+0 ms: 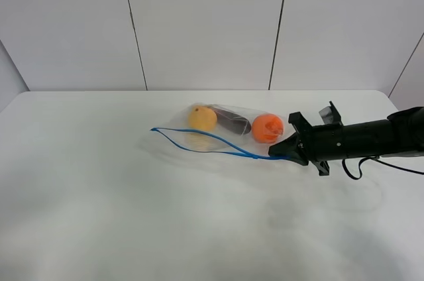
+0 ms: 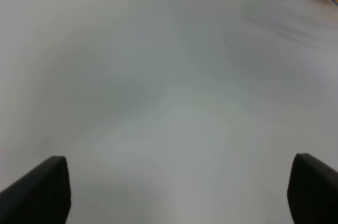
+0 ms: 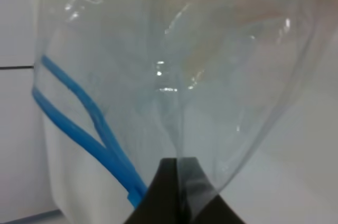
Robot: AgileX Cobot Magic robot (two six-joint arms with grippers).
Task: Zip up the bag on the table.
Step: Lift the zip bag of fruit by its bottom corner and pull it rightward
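right claw pinching the bag at its corner, zip open

the bag lies toward the far middle of the table, holding a yellow fruit, a dark purple item and an orange fruit in a row; its blue zip strip runs along the near edge, tracks parted. left claw is spread over bare table, apart from the bag.

The right gripper has its 2 dark fingertips closed on a fold of the clear bag. The 2 tracks of the blue zip strip stand apart and meet just beside the fingertips. Blurred orange and yellow show through the film.
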